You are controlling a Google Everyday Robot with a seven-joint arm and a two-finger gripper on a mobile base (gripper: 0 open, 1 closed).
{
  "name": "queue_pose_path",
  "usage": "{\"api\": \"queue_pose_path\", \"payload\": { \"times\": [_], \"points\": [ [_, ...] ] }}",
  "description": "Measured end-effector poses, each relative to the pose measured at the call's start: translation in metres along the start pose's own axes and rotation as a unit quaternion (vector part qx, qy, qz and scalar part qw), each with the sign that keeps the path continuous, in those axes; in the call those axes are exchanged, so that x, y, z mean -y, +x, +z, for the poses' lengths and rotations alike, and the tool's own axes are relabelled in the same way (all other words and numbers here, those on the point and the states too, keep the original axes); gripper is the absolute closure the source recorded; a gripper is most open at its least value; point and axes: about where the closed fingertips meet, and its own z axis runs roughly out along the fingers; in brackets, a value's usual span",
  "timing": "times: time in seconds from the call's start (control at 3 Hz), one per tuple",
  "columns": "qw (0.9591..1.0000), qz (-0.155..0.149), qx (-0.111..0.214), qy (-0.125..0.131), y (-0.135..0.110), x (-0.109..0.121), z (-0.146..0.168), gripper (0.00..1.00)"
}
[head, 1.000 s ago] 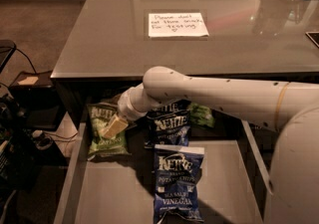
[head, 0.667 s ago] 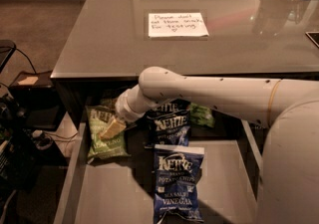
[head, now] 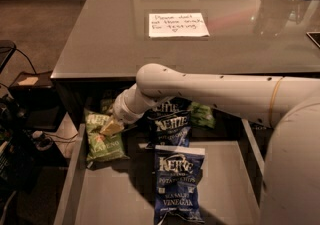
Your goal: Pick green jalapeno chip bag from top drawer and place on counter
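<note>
My gripper [head: 111, 128] has crept slightly left since a second ago. It's now on the bright green crinkly chip bag [head: 102, 145], far left in the shallow grey metal drawer [head: 114, 200] - can't tell if it's gripping.

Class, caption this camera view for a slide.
Gripper over the green jalapeno chip bag in the top drawer, below the counter.

Office break area (handwritten note [head: 178, 24] on glossy counter [head: 100, 44], cables [head: 24, 61] alongside), gripper [head: 111, 128] at the snack drawer [head: 117, 194].
</note>
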Motion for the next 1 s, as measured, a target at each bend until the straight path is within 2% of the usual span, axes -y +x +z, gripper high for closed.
{"api": "queue_pose_path", "payload": {
  "times": [0.33, 1.0],
  "points": [
    [0.9998, 0.008, 0.019, -0.003, -0.008, -0.011, -0.018, 0.96],
    [0.9947, 0.052, 0.087, -0.016, -0.021, -0.028, -0.089, 1.00]
  ]
}}
